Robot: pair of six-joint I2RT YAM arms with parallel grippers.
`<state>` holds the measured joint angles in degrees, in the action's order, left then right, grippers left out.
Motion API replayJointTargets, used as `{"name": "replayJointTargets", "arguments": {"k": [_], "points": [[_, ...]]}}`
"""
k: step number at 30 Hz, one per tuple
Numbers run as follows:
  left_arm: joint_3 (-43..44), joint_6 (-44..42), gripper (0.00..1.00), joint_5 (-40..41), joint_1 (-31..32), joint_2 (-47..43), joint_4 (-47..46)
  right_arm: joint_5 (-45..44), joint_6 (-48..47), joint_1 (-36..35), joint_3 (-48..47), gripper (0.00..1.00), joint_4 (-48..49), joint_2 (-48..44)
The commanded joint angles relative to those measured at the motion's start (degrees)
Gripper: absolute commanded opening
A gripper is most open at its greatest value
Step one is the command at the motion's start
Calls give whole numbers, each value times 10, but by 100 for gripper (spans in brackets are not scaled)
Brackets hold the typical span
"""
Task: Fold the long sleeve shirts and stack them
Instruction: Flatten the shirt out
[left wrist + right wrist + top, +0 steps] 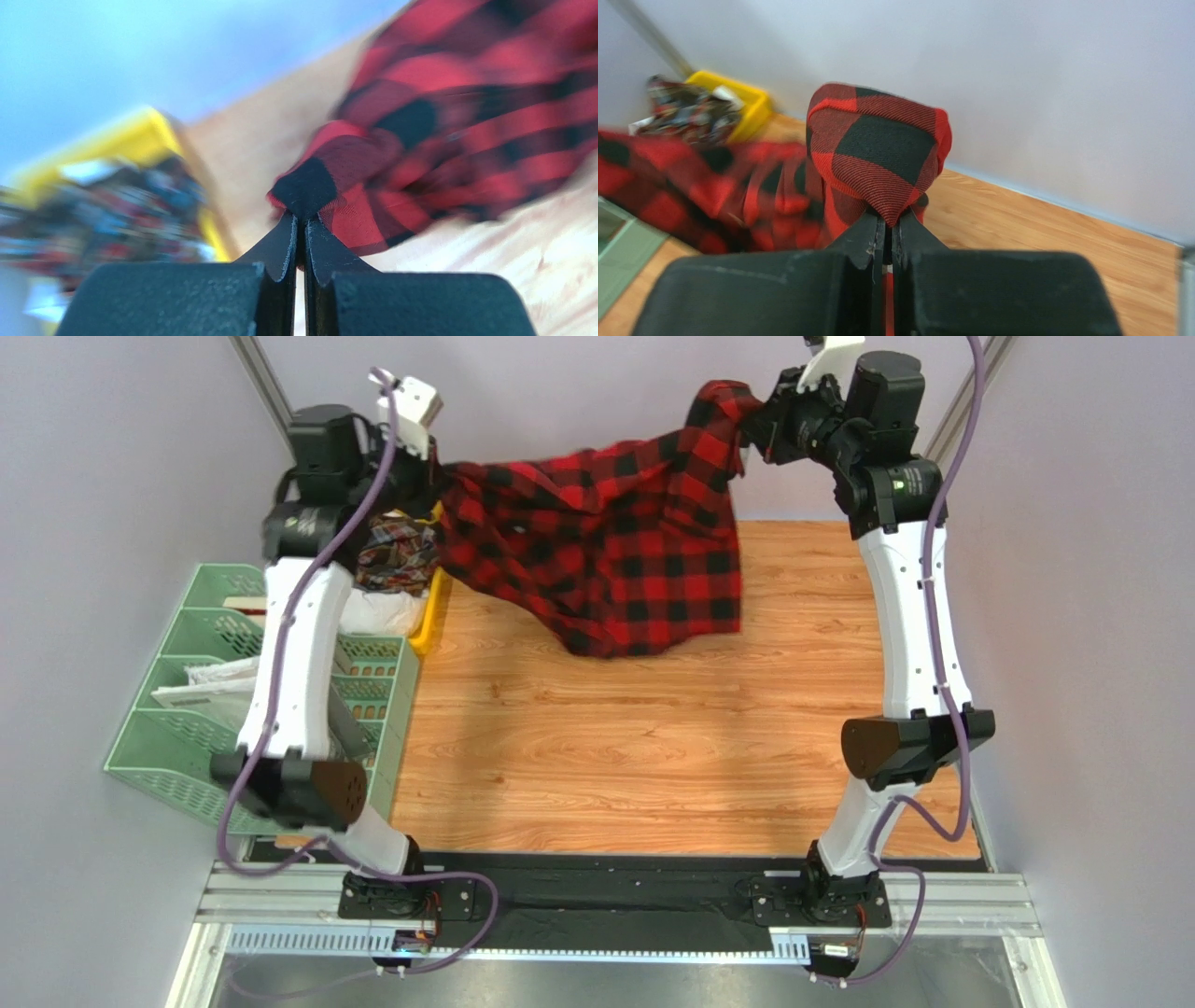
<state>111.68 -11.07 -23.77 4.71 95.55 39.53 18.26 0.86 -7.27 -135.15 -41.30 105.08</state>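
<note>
A red-and-black buffalo check shirt [603,532] hangs spread in the air over the far part of the wooden table [673,742]. My left gripper [438,476] is shut on its left edge; in the left wrist view the gripper [304,218] pinches a black-and-red fold of the shirt [463,133]. My right gripper [751,423] is shut on the shirt's right end, held high; in the right wrist view the gripper [889,225] pinches a bunched fold of the shirt [878,154]. The shirt's lower edge hangs just above the table.
A yellow bin [432,616] with other plaid clothes [400,553] stands at the table's far left; it also shows in the left wrist view [140,140] and in the right wrist view [741,98]. A green crate rack [197,686] stands left of the table. Walls enclose the back and sides.
</note>
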Motion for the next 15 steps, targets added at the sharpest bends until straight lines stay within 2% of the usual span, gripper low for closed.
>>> {"name": "replayJointTargets", "arguments": {"k": [1, 2, 3, 4, 6, 7, 8, 9, 10, 11, 12, 13, 14, 15], "points": [[22, -34, 0, -94, 11, -132, 56, 110, 43, -22, -21, 0, 80, -105], [11, -33, 0, -110, 19, -149, 56, 110, 28, -20, 20, 0, 82, -130], [-25, -36, 0, -133, 28, -183, 59, 103, 13, -10, 110, 0, 87, -155], [-50, -57, 0, -138, 65, -199, 62, 99, -25, 0, 164, 0, 86, -199], [-142, -83, 0, -147, 119, -241, 75, 101, -57, 40, 276, 0, 70, -224], [-173, -94, 0, -148, 183, -250, 78, 107, -92, 58, 304, 0, 62, -231], [-229, -92, 0, -152, 216, -253, 78, 114, -106, 69, 328, 0, 49, -233], [-251, -87, 0, -155, 252, -249, 78, 123, -122, 120, 355, 0, 49, -228], [-269, -77, 0, -161, 327, -241, 77, 128, -133, 138, 382, 13, 48, -220], [-290, -74, 0, -163, 367, -210, 82, 133, -173, 153, 384, 28, 20, -183], [-293, -74, 5, -160, 405, -193, 88, 129, -190, 175, 380, 70, 4, -161], [-292, -69, 33, -174, 453, -173, 96, 121, -211, 182, 348, 88, -21, -135], [-279, -65, 63, -191, 464, -141, 118, 102, -258, 193, 325, 100, -99, -74], [-271, -58, 99, -209, 466, -130, 122, 90, -270, 199, 301, 100, -139, -46]]}}
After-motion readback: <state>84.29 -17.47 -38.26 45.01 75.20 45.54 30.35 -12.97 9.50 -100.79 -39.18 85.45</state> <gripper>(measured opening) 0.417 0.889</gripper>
